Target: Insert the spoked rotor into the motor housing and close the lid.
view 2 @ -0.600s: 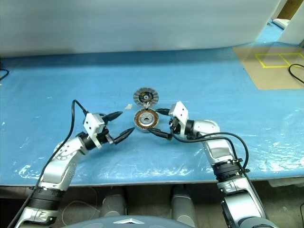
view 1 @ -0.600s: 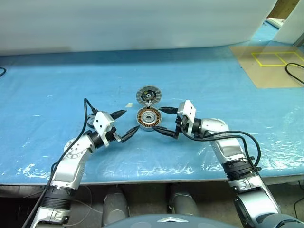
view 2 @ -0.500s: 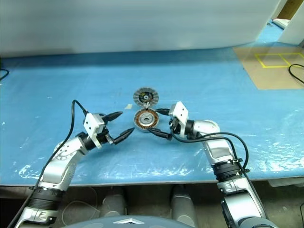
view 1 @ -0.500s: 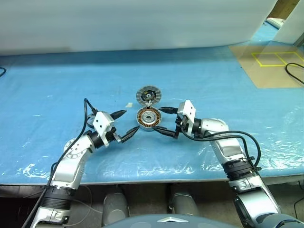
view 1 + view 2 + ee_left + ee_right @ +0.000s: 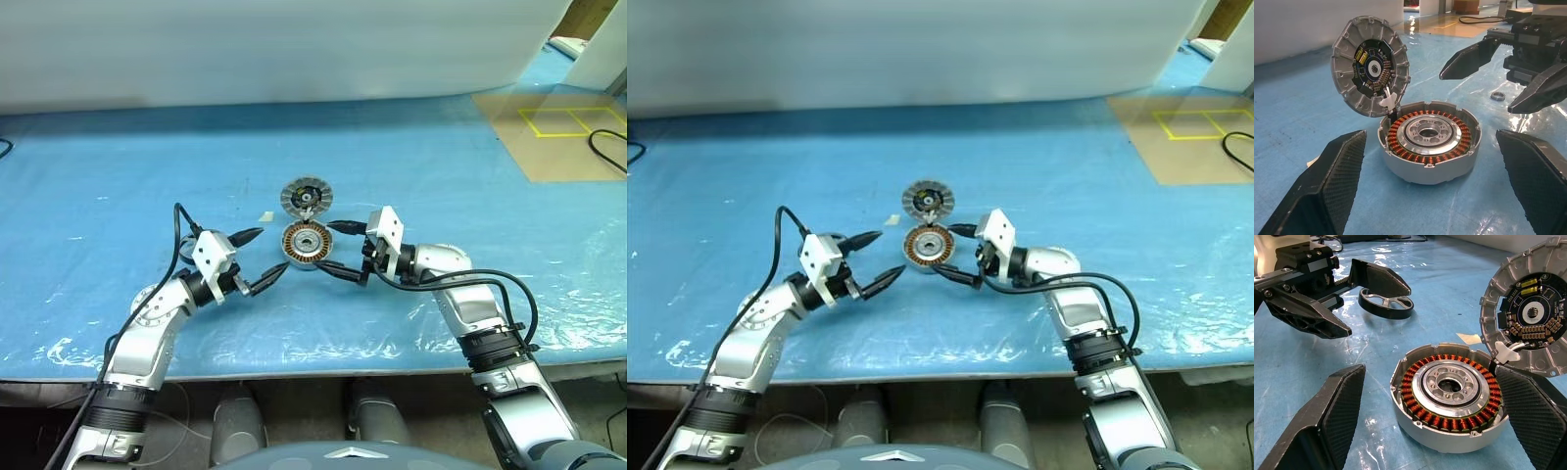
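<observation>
The housing (image 5: 306,244) sits mid-table on the blue sheet (image 5: 118,176), its lid (image 5: 306,197) hinged up on the far side. From the right wrist there's the rotor (image 5: 1386,303), a black spoked ring lying flat behind the left gripper (image 5: 257,261); from the left wrist, a small ring (image 5: 1497,96) lies under the right gripper (image 5: 335,249). Both arms reach inward, low and near level, fingers spread wide and empty, flanking the housing without touching it.

A blue-covered tabletop (image 5: 118,166) carries the open motor housing (image 5: 306,242) at its middle, the spoked rotor (image 5: 1386,302) nearby, and a tan sheet (image 5: 558,137) at its far right corner.
</observation>
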`<state>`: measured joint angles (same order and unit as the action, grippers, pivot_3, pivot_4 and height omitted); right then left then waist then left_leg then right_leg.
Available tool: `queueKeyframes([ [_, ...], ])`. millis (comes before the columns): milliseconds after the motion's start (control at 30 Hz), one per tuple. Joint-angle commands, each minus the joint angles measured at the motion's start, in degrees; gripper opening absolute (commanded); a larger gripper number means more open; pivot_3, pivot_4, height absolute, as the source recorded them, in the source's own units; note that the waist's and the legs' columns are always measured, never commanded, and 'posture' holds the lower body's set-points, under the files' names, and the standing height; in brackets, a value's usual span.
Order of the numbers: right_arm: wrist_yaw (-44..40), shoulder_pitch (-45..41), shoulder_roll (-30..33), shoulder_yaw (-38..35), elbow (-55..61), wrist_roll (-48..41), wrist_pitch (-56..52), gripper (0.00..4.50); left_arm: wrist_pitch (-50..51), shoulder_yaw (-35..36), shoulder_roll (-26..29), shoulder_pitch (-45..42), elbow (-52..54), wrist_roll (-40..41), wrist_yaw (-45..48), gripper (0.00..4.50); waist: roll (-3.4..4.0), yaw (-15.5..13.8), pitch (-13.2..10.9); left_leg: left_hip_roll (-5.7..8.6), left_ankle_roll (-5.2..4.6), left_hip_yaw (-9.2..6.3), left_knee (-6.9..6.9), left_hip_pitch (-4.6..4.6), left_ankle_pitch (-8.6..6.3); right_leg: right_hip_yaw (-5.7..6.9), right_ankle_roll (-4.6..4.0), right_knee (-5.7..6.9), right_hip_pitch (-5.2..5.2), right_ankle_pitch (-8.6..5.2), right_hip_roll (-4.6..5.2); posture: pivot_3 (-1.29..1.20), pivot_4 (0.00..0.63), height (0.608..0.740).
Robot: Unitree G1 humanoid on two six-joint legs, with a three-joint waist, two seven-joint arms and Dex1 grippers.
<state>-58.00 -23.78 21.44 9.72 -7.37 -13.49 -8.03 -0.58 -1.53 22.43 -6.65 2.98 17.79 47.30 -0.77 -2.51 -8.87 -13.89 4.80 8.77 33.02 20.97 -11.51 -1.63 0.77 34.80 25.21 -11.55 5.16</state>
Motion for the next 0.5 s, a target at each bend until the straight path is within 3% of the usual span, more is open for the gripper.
queueKeyframes([
  [33,-0.1,-0.8,-0.4,-0.1,1.6,-0.8,0.6,4.5,-0.9,0.9,0.7,-0.1,1.7,0.8,0.4,4.47,0.0,0.0,0.0,0.0,0.0,0.0,0.0,0.0,0.0,0.0,0.0,0.0,0.0,0.0,0.0,0.0,0.15,0.74],
  [500,0.6,-1.1,-0.7,-0.4,2.4,-1.0,0.0,4.5,-0.6,0.9,0.8,0.1,1.9,0.9,0.6,4.47,0.0,0.0,0.0,0.0,0.0,0.0,0.0,0.0,0.0,0.0,0.0,0.0,0.0,0.0,0.0,0.0,0.15,0.74],
])
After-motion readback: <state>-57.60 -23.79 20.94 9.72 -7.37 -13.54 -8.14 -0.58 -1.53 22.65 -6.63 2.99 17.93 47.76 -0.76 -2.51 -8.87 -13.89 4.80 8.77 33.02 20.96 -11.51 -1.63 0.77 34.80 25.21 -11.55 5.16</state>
